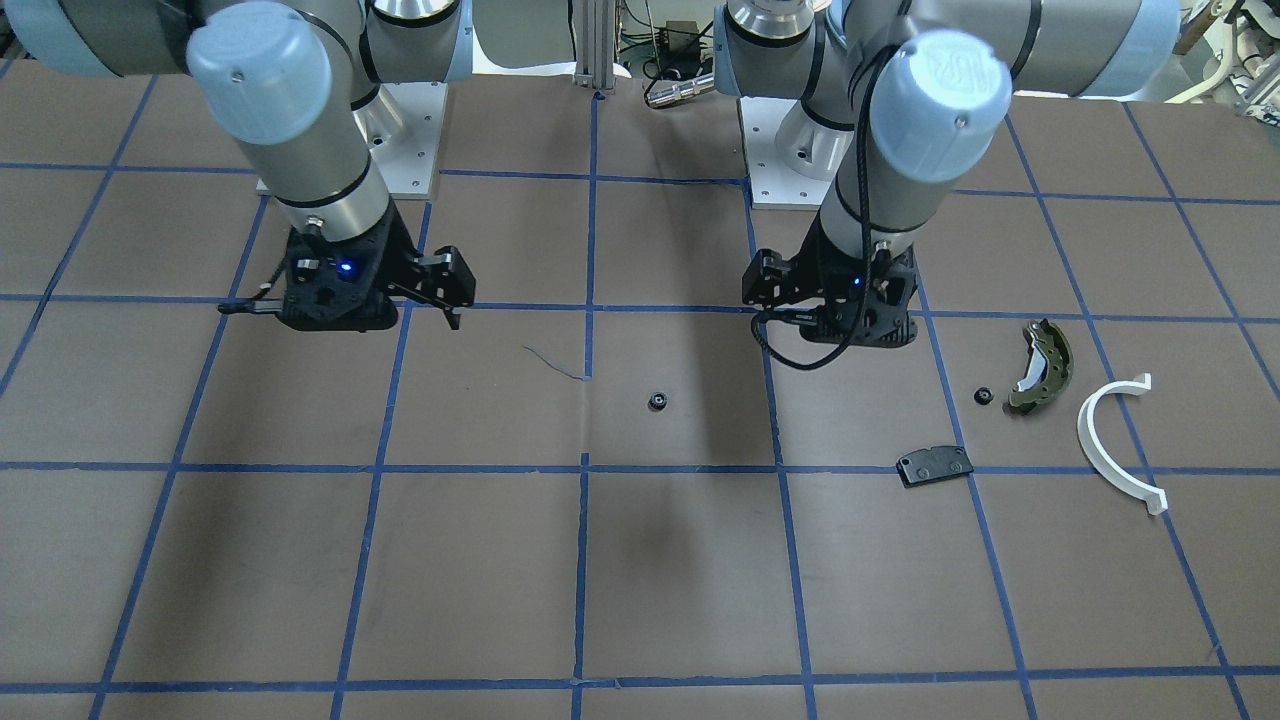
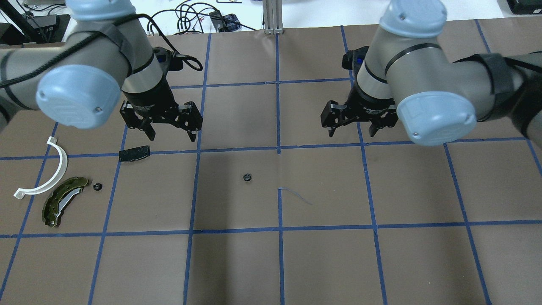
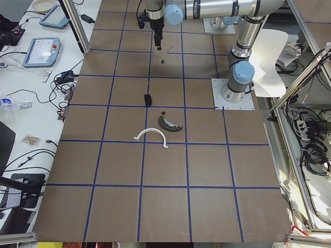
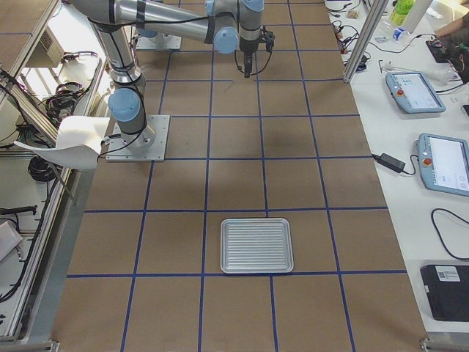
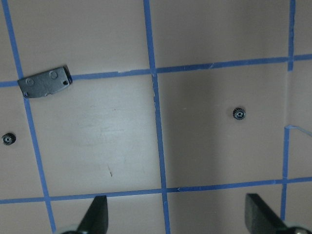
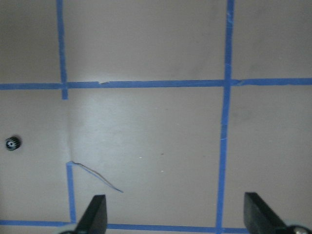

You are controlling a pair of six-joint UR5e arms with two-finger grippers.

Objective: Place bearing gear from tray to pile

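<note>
Item, two of mine: left gripper (image 2: pixel 171 136) — jaws spread wide, pointing straight down from my bent left arm (image 2: pixel 67 59) — and right gripper (image 2: pixel 352 133), spread just as wide, pointing down from my bent right arm (image 2: pixel 423 63), the pair level and well apart.

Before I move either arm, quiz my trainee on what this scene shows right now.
1. True or false: the tray holds a gear.
2. Which part lies closest to the gear on the robot's left? A) brake shoe B) white half-ring C) black plate
3. Fill in: both arms' jaws are ____.
Key: 1 false, the tray looks empty. 2 A. 3 open, holding nothing; a second gear lies loose between the arms.
</note>
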